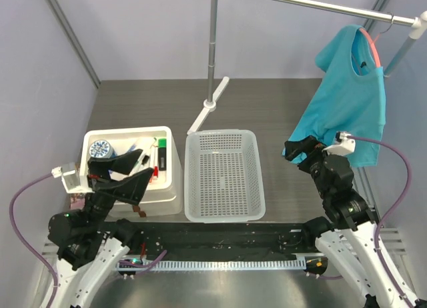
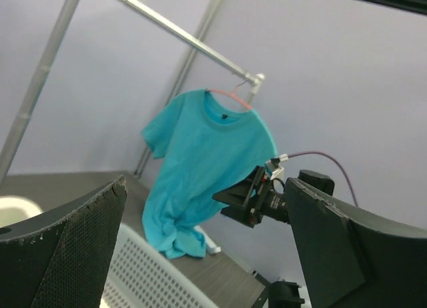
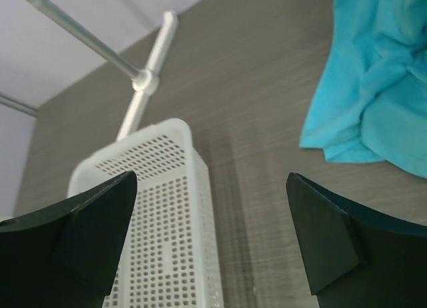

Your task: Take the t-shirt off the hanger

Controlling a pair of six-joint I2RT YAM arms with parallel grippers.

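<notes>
Nearest of all, at the table's (image 1: 267, 101) near edge, the two arm bases sit side by side. Rising from the left one, the left hand (image 1: 138, 167) hangs over a white bin (image 1: 127, 130) of small tools at the near left corner, its fingers spread apart with nothing between them. Beside the bin, mid-table, stands a white mesh basket (image 1: 223, 175).

Toward the right edge the right hand (image 1: 294, 150) is raised, fingers likewise apart and gripping nothing; it sits just beside the bunched lower hem of the t-shirt (image 1: 350, 101), and whether it touches the cloth cannot be told.

That turquoise shirt hangs over the far right corner of the table, draped on the hanger (image 1: 375, 49), whose pink curve shows at the neck opening. Its small hook is caught over the silver rack rail (image 1: 300, 3) near the rail's right end. One sleeve sticks out to the left, and the cloth falls askew.
</notes>
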